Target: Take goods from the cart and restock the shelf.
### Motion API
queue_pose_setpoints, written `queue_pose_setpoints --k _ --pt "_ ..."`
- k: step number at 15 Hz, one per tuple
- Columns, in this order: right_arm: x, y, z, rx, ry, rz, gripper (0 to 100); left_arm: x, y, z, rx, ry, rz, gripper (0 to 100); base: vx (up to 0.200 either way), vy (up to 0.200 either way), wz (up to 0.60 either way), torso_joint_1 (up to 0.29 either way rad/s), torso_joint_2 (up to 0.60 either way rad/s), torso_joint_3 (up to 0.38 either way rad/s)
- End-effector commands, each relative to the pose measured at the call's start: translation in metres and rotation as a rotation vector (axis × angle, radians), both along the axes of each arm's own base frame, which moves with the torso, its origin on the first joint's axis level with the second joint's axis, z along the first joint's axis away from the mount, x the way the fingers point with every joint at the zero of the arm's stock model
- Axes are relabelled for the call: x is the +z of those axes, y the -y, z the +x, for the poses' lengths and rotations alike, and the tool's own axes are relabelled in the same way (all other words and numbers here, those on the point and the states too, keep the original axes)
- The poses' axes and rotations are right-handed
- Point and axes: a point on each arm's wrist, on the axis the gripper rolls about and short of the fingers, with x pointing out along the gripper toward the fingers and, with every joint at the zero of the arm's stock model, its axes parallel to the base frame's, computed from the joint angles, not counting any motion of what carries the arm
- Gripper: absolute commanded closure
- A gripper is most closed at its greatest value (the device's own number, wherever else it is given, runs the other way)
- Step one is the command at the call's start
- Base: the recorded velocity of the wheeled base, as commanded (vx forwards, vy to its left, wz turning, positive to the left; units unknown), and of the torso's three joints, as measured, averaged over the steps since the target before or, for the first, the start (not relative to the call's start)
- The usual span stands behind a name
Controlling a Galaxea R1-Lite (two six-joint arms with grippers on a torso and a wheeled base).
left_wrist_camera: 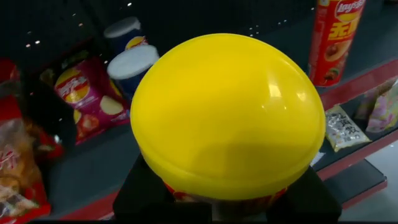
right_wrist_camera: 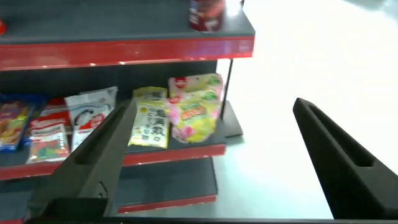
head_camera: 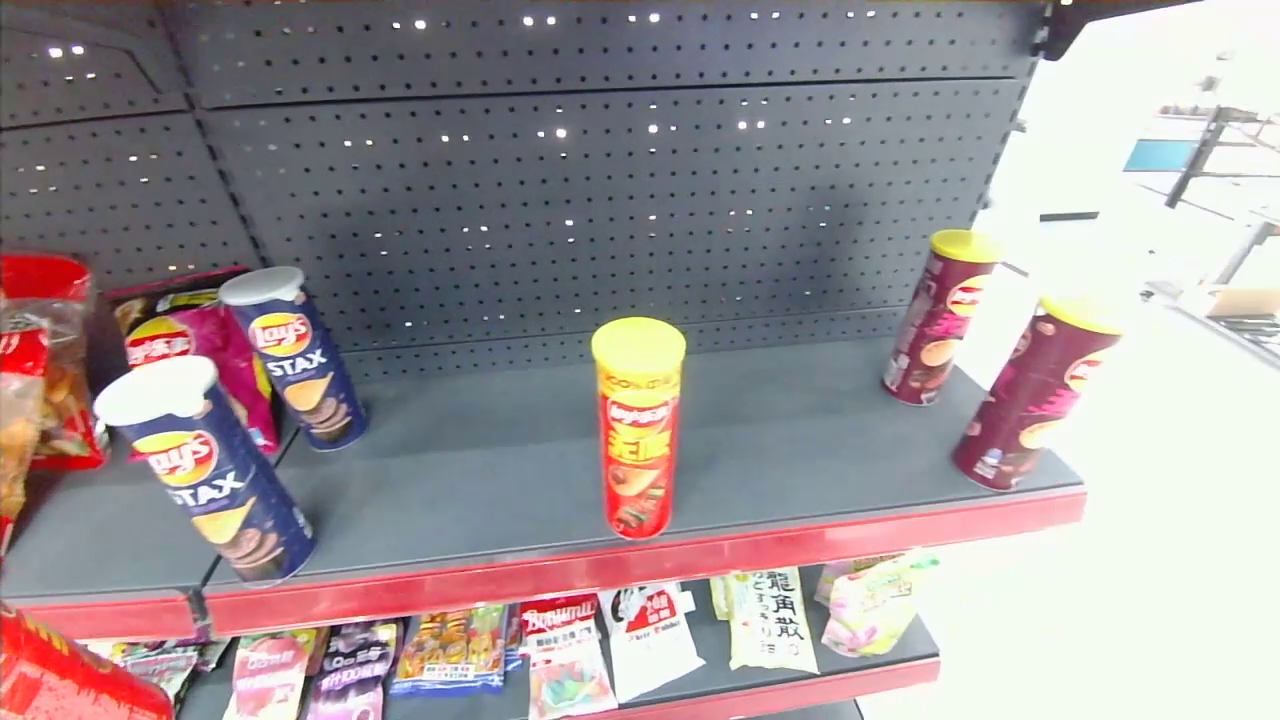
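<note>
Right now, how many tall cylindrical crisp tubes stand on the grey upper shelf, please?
5: two dark blue white-lidded tubes at left, a red yellow-lidded tube centre front, two maroon tubes at right.

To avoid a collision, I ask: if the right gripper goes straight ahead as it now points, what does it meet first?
Probably the green-and-pink snack bag on the lower shelf, straight ahead of the open right gripper; depth is unclear.

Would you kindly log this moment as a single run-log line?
left tool: shut on yellow-lidded can | right tool: open, empty | shelf: partly stocked, can not yet placed
</note>
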Motion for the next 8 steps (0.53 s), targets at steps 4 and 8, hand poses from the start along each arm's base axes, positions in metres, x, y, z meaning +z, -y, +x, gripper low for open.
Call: queue_pose_setpoints --k 4,8 --pt "0.0002 -0.0001 0.0003 0.003 -0.003 0.006 0 0.0004 -0.0002 -0.001 -0.002 0.006 -0.002 100 0.0 0.0 0.0 0.0 0.0 0.0" --pt "-0.0021 -0.002 0.0034 0.072 0.047 0.051 0 0.0008 -0.0007 -0.0029 0.001 0.016 -0.006 100 0.0 0.0 0.0 0.0 0.0 0.0"
